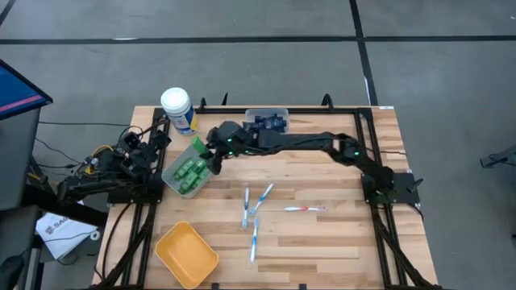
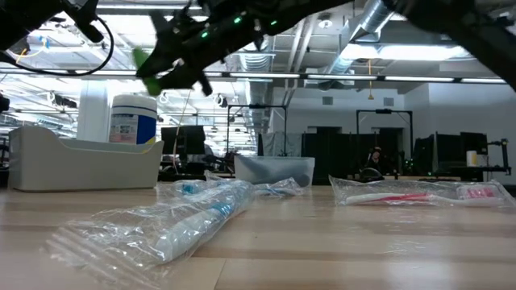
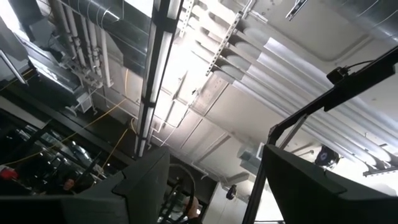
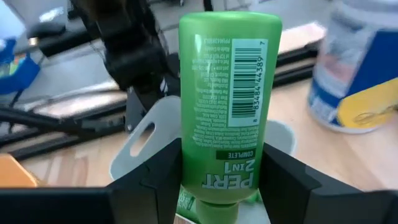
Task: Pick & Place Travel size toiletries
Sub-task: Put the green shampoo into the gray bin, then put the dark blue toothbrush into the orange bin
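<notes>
Green and smooth, a small round bottle (image 4: 229, 99) with a barcode is pinched between the right gripper (image 1: 211, 158) fingers (image 4: 155, 180), above the grey bin (image 1: 172, 178) where more green bottles (image 1: 191, 171) lie. Crinkly clear bags hold slim toothbrushes (image 1: 258, 201) nearby. The left gripper (image 3: 211, 186) is parked at the table's left edge, fingers spread apart.

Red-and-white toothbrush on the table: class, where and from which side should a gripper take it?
Grip the red-and-white toothbrush at mid-handle, coming straight down. It lies flat in its clear wrapper, apart from the white-blue toothbrushes, so the jaws should probably close across its narrow width.
</notes>
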`<state>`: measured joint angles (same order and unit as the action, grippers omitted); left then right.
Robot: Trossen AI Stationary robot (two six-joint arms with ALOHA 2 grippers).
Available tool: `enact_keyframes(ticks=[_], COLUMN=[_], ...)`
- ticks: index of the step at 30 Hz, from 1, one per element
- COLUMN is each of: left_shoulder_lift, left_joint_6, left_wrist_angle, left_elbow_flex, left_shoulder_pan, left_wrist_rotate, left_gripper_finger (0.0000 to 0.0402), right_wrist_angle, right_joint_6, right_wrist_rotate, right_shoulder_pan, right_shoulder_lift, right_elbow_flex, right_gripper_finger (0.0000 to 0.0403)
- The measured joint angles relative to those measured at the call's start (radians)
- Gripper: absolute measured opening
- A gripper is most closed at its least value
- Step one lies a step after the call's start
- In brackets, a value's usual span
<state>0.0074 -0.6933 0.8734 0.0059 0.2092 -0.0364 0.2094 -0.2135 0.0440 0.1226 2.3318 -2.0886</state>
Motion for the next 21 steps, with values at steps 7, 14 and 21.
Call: enact_keyframes(ticks=[7,14,21], left_shoulder_lift=[0.0,0.0,0.0], left_joint_6=[0.0,0.0,0.0], left_wrist_angle=[0.006,0.007,0.007], left_elbow_flex=[0.0,0.0,0.0], left_shoulder_pan=[0.0,0.0,0.0], left_wrist_rotate=[0.004,0.008,0.008], left_gripper_finger=[0.0255,0.0255,0.0255], right_wrist_angle=[0.099,0.123,0.167], right_joint_6=[0.052,0.099,0.16], right_wrist_rotate=[0.012,0.01,0.009], right_shoulder_pan=[0.002,0.001,0.002], right_shoulder_lift=[0.189,0.211,0.208], right_elbow_flex=[-0.271,-0.242,-0.244], right_gripper_finger=[0.017,0.0187,0.025])
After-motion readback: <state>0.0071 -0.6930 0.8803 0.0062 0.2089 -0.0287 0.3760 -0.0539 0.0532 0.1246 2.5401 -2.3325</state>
